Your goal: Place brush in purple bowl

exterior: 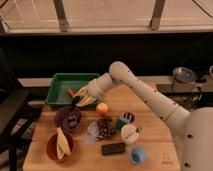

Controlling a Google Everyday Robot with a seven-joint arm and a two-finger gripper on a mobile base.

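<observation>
Looking at your arm: gripper point(81, 98) hung above the purple bowl point(67, 118), by the green tray point(59, 85) | brush point(76, 100) dangled at its tip | jaws' width: partly open.

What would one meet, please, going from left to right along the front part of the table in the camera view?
Red-brown bowl → purple bowl, with the claw just above it → pine cone → white cup → blue cup.

Gripper point(80, 97) poised above purple bowl point(67, 118), tray point(60, 85) set behind, red-brown bowl point(60, 146) placed in front, phone-like slab point(113, 148) laid rightward
</observation>
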